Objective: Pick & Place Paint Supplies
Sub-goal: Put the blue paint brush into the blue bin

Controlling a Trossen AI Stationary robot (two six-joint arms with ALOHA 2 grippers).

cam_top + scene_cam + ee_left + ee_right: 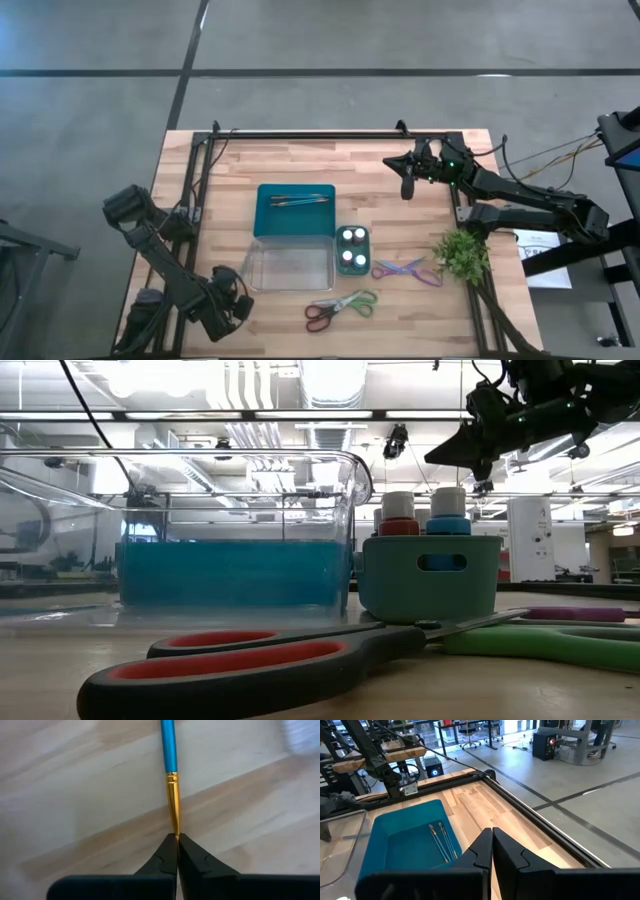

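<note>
The left tool [176,840] grips a thin blue-handled brush with a gold ferrule [170,765] over the wooden counter [75,795], bristles hidden between its fingers. The right tool [491,837] hovers closed, empty.

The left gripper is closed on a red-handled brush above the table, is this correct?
Not quite: in the left wrist view the left gripper is closed on a brush with a blue handle and gold ferrule, not red. The rest stands.

Blue-and-gold brush [171,775], teal tray [294,211], red-and-green scissors [340,309], purple scissors [408,271], pale striped wooden table [300,160]
</note>
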